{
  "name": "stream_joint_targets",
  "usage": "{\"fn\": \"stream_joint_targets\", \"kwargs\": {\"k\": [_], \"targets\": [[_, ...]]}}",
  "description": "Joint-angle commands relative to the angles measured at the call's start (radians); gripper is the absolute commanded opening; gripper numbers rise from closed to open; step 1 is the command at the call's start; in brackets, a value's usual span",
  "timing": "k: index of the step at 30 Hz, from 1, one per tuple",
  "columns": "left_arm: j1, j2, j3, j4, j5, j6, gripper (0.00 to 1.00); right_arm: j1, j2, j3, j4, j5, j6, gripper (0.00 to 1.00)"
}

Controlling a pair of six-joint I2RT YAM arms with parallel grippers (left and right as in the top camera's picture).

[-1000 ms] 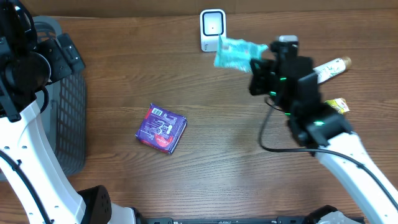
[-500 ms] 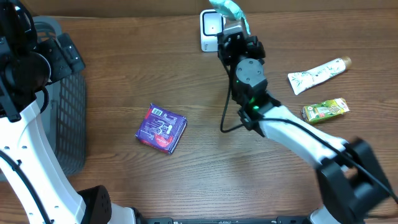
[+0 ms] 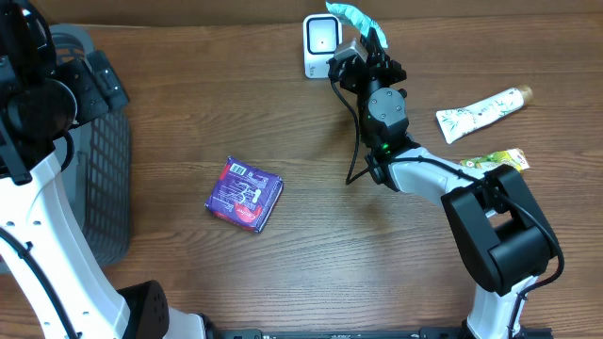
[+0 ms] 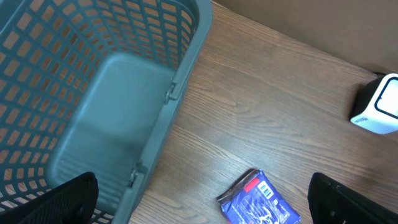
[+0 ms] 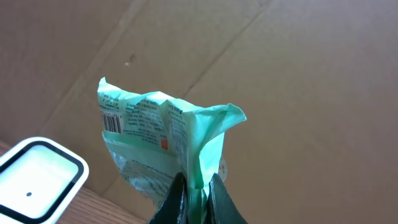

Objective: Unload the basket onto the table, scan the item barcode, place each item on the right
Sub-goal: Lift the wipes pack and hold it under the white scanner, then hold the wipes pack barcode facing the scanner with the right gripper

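beside the white scanner (image 3: 321, 44) | right pincer (image 5: 194, 185) clenched on green packet (image 5: 158, 134) | left pincer (image 4: 199, 196) spread wide

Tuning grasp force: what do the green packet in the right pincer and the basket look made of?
Green packet: likely thin plastic film, slightly glossy; it creases and light shows through. Basket: likely rigid moulded plastic, matte grey-blue; lattice walls.

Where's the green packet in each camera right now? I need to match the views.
Overhead: the packet is at the top edge, just right of the scanner.
Left wrist: not in it; the scanner sits at the right edge.
Right wrist: centre, pinched in the right gripper, with the scanner at bottom left.
Shared landmark: the white scanner.
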Motion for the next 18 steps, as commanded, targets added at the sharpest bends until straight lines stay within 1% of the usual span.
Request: {"fn": "stream_joint_targets", "kwargs": {"k": [1, 5, 8, 11, 14, 18], "targets": [[-0.001, 0.001, -0.003, 0.001, -0.006, 0.008, 1.00, -0.001, 0.016, 0.060, 0.012, -0.076, -0.035, 0.04], [-0.001, 0.001, -0.003, 0.001, -0.006, 0.008, 1.00, 0.014, 0.016, 0.082, 0.013, -0.082, -0.034, 0.04], [-0.001, 0.001, -0.003, 0.001, -0.006, 0.008, 1.00, 0.035, 0.016, 0.084, 0.007, -0.051, -0.034, 0.04], [-0.001, 0.000, -0.003, 0.001, -0.006, 0.008, 0.99, 0.047, 0.016, 0.084, -0.045, -0.029, -0.034, 0.04], [-0.001, 0.001, -0.003, 0.001, -0.006, 0.008, 1.00, 0.047, 0.017, 0.084, -0.056, -0.034, -0.035, 0.04], [-0.001, 0.001, -0.003, 0.001, -0.006, 0.008, 1.00, 0.047, 0.016, 0.087, -0.053, -0.017, -0.080, 0.04]]}}
